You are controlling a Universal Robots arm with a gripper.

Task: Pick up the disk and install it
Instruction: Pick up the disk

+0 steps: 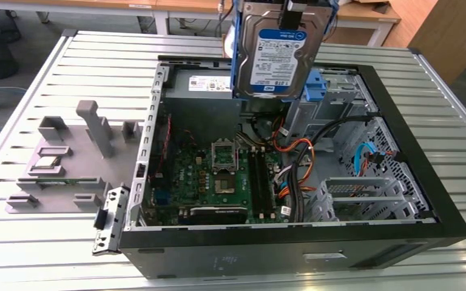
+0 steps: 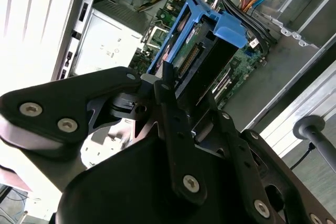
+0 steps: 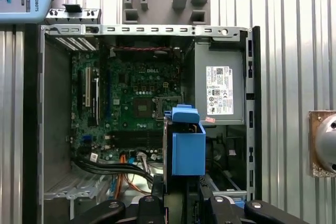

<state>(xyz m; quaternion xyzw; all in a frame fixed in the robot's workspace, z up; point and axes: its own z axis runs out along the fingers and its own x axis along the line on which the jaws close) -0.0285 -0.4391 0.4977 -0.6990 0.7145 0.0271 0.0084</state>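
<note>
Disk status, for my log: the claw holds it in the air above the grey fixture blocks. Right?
No. The exterior view shows the claw holding the disk in the air above the open computer case, not the grey fixture blocks beside it.

A robotics lab: slatted metal bench [image 1: 47, 242], opened computer case [image 1: 257, 254], wooden desks [image 1: 363, 15] behind.

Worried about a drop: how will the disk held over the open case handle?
Likely stiff and heavy for its size: the disk shows a silver metal body. The pincer clamps its smooth blue plastic carrier, so it might slip.
</note>
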